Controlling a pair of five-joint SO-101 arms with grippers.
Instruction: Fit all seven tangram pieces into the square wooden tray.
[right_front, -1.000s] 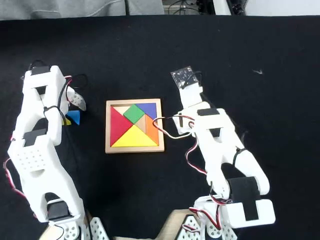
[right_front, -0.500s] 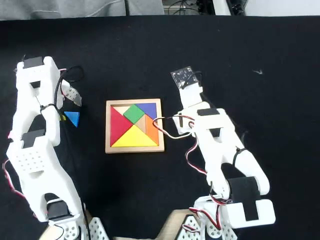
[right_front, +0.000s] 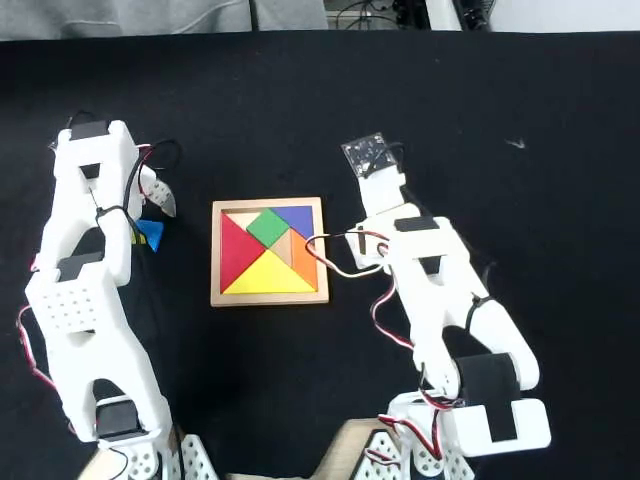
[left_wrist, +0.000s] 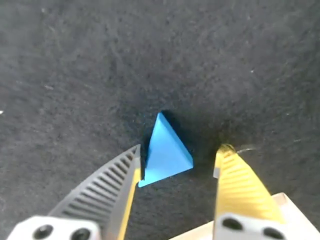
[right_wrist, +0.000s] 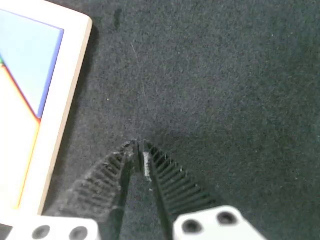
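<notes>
The square wooden tray (right_front: 270, 299) lies mid-table holding red, yellow, green, orange and dark blue pieces; bare wood shows along its far left corner and in a small centre triangle. A small light blue triangle (right_front: 150, 235) lies flat on the black cloth left of the tray. My left gripper (left_wrist: 181, 148) is open and straddles the blue triangle (left_wrist: 165, 152), the grey finger (left_wrist: 125, 172) touching one edge and the yellow finger (left_wrist: 235, 175) a little apart from it. My right gripper (right_wrist: 139, 147) is shut on nothing, low over the cloth just beside the tray rim (right_wrist: 70, 100).
The right arm (right_front: 420, 260) stretches along the tray's right side. The left arm (right_front: 85, 260) runs down the left of the table. Black cloth (right_front: 500, 120) covers the table, with open room behind the tray and at far right.
The left arm shifted only slightly, staying close to the blue triangle, which stayed about where it was. The right arm has not moved.
</notes>
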